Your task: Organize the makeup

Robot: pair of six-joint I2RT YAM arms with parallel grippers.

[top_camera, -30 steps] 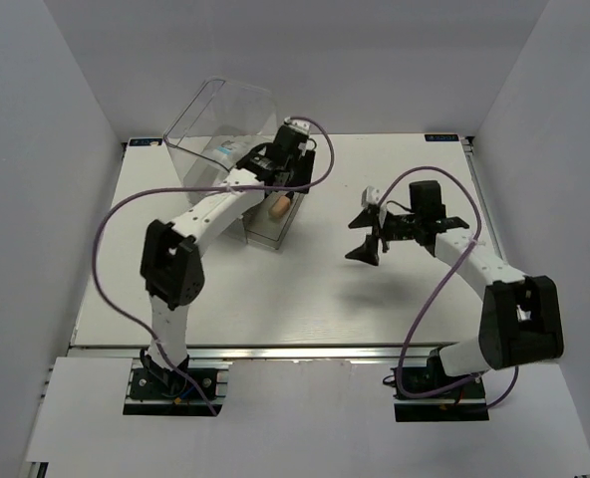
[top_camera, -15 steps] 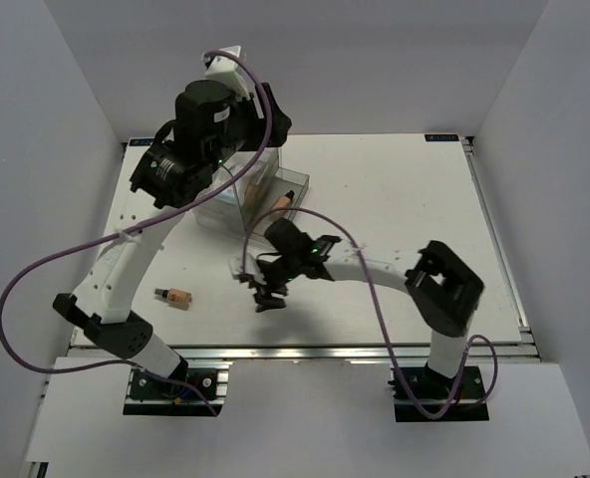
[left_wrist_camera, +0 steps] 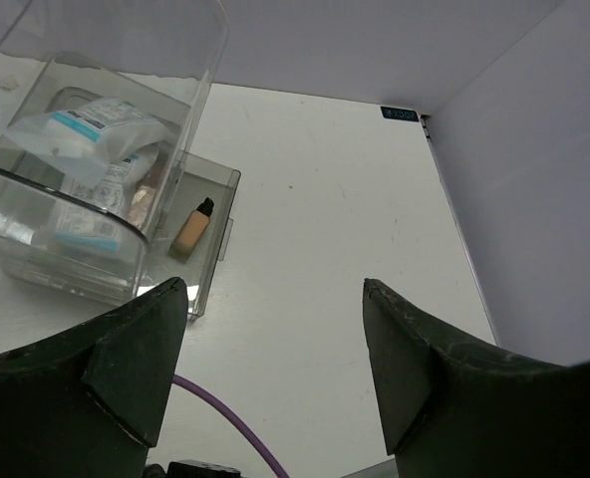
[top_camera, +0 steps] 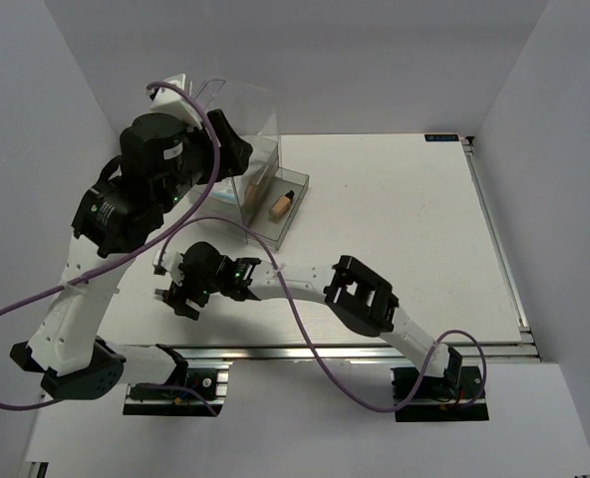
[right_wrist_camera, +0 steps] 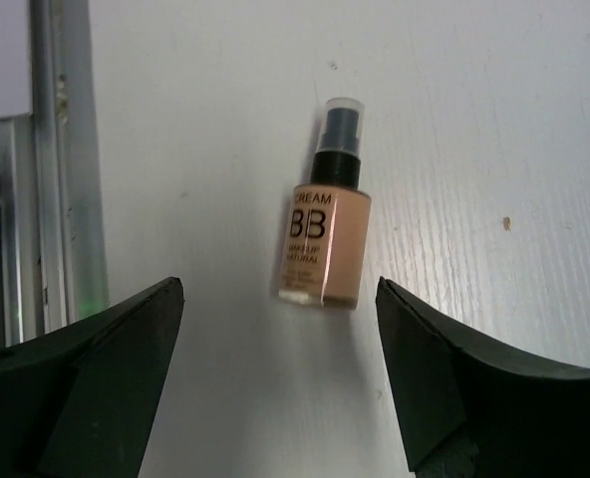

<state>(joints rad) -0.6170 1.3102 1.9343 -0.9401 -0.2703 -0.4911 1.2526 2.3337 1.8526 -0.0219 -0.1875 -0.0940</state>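
Fingers [right_wrist_camera: 106, 388] of the right gripper [top_camera: 180, 297] are spread and empty. They straddle a tan BB-cream foundation bottle with a dark pump cap [right_wrist_camera: 327, 239], which lies flat on the white table [right_wrist_camera: 494, 119] just ahead of them. This looks set for closing across its body. An aluminium edge rail [right_wrist_camera: 61, 179] runs close outside one finger and could crowd the descent. The left gripper [left_wrist_camera: 272, 299], likewise released, hangs above the clear plastic drawer box [left_wrist_camera: 210, 100]. Beyond its fingers, the open drawer holds a second tan bottle [left_wrist_camera: 191, 227], and white-and-blue packets [left_wrist_camera: 86, 129] lie behind.
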